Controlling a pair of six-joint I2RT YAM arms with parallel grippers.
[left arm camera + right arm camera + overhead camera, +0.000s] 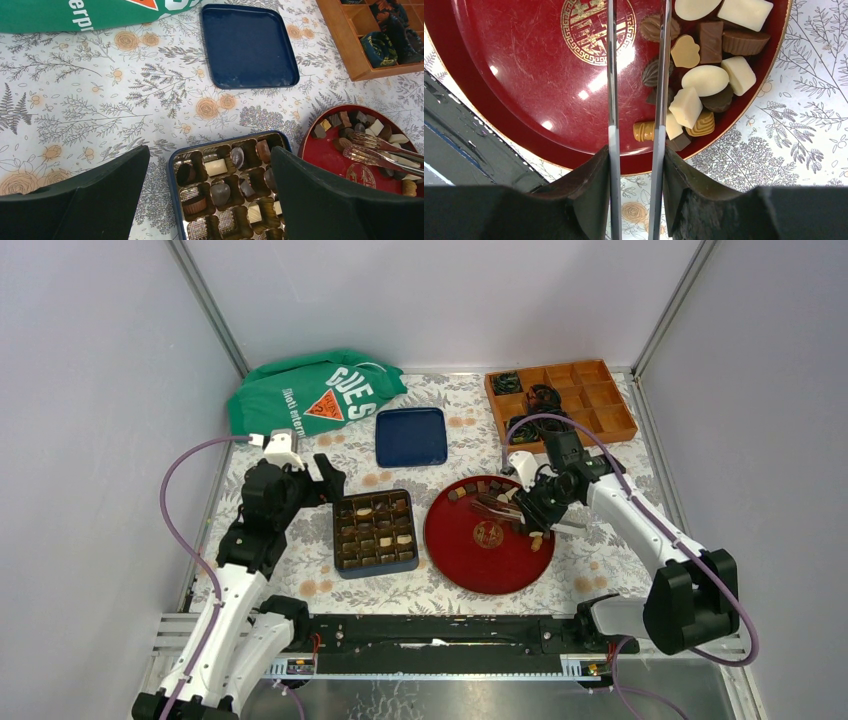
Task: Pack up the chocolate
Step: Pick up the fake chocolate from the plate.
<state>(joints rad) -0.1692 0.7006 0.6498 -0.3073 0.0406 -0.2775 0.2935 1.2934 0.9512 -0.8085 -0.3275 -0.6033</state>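
Loose chocolate in dark, mid brown and cream-white lies heaped at one side of the red plate. My right gripper is shut on metal tongs, whose two arms stand apart and reach over the plate. The tongs' tips hover by the chocolate pile. A blue box with gold compartments holds several pieces. Above the box's back-left corner my left gripper is wide open, with nothing between its fingers.
The box's blue lid lies behind it. A green bag sits at the back left. At the back right stands an orange wooden tray with dark rolled-up cloths. Grey walls close in both sides.
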